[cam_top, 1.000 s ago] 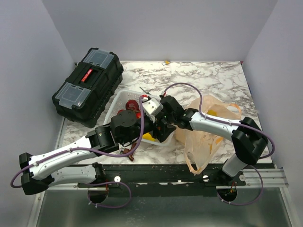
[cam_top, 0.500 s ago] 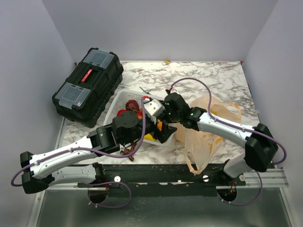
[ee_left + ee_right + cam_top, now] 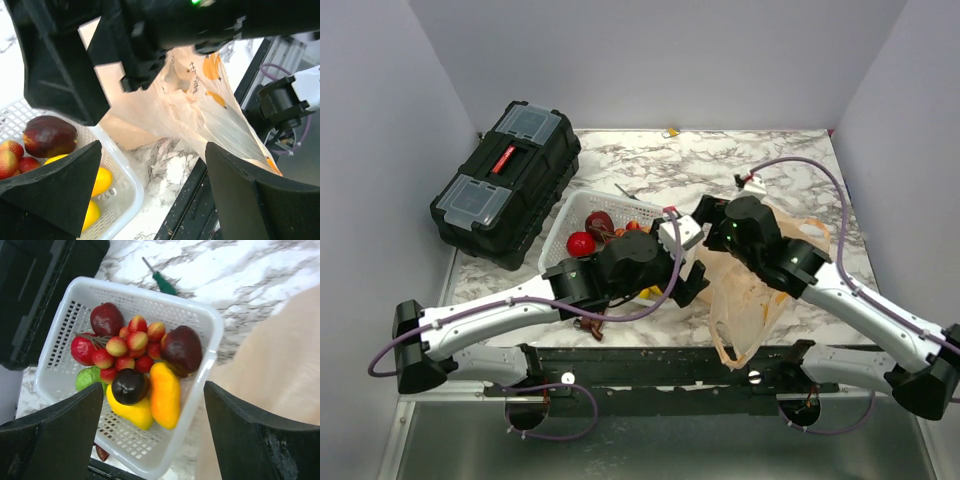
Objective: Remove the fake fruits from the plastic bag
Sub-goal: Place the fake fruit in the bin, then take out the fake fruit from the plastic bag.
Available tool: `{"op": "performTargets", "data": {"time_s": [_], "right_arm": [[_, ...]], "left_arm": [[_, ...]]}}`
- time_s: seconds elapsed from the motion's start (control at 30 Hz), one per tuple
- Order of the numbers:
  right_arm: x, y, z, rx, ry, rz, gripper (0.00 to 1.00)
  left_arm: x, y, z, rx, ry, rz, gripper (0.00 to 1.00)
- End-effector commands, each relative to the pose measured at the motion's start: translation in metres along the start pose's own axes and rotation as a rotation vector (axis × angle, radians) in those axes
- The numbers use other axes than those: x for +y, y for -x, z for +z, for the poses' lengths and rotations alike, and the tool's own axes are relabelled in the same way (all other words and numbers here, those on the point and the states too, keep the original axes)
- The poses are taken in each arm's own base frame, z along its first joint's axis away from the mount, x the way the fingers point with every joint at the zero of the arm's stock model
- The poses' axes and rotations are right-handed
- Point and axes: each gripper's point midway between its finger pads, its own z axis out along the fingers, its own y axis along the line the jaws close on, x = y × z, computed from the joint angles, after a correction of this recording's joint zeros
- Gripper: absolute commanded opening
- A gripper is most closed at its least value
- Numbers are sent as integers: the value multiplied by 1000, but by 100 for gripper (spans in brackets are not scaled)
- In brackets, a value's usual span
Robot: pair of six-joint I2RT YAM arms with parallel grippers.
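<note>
— Arms?
— Both reach mid-table. The left gripper and the right gripper hang with fingers wide apart, empty.
— Around them?
— A black toolbox and a green screwdriver. The right arm crowds the left wrist's view.
— Fruit?
— Glossy fake fruits fill the white basket. The plastic bag (peach, crumpled) lies beside it, with orange patches inside, perhaps fruit.

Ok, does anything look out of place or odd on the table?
The bag lies crumpled, one handle drooping over the near edge of the table. A green-handled screwdriver lies loose behind the basket.
</note>
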Motion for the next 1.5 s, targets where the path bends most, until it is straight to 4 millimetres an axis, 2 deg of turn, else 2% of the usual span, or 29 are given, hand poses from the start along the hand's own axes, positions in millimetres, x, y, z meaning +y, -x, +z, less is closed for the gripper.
{"op": "performTargets", "data": {"time_s": [0.0,0.13,0.27,0.4,0.63,0.83,1.0,1.17,1.47], "right_arm": [[-50,9,-32,-62,-172,-24,83],[-73,21,-66,-131,-228,25,83],[-100,21,-90,-179,-299,103,78],[-122,6,-97,-171,-374,152,71],[-152,-13,-101,-186,-504,232,70],[-166,-33,-87,-165,-588,223,69],[-171,-46,-74,-129,-635,200,68],[-185,-52,-65,-141,-670,227,66],[-208,-56,-19,-86,-652,272,59]], "left_arm": [[-18,-20,17,140,-76,-13,84],[-34,-46,33,281,-151,-32,84],[-49,-69,44,401,-218,-61,81],[-53,-80,50,437,-234,-84,80],[-56,-94,57,489,-239,-93,73],[-61,-99,59,519,-262,-102,60],[-61,-99,58,520,-263,-100,43],[-61,-95,56,512,-267,-96,26],[-62,-93,54,509,-266,-96,13]]}}
